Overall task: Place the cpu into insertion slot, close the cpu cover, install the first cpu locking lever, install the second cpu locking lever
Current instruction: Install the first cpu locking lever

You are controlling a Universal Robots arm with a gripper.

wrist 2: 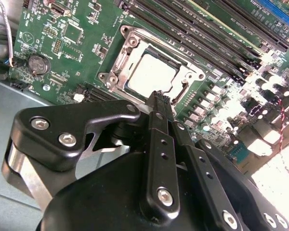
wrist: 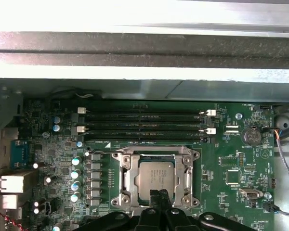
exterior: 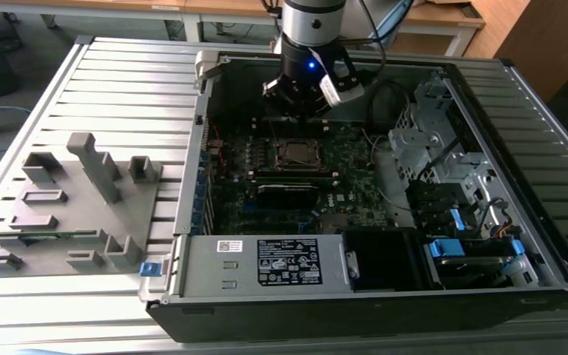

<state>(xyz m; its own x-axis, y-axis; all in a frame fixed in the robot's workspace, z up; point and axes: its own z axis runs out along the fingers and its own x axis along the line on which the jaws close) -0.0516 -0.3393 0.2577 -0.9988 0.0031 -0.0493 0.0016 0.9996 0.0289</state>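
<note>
The cpu (wrist: pixel 155 175) with its dull grey top lies flat in the insertion slot (exterior: pixel 297 153) on the green motherboard (wrist: pixel 221 192). The silver cpu cover (wrist: pixel 154 155) lies flat around the chip, which shows through its window. In the second wrist view the cpu (wrist 2: pixel 151 74) sits inside the cover frame (wrist 2: pixel 130 43), and a thin wire lever (wrist 2: pixel 183 90) runs beside it. My gripper (wrist 2: pixel 159 98) hangs just above the socket's edge, its black fingers pressed together, holding nothing. Its fingertips (wrist: pixel 154 196) overlap the chip's near edge. In the exterior view the gripper (exterior: pixel 302 111) is inside the open case.
Long memory slots (wrist: pixel 144 122) run beside the socket, and a coin battery (wrist: pixel 253 136) sits further off. The case wall (wrist: pixel 144 57) rises close behind. A black card (exterior: pixel 289 194), power supply (exterior: pixel 264 262) and drive cage (exterior: pixel 442 148) fill the case. A grey fixture tray (exterior: pixel 67 207) lies at the exterior view's left.
</note>
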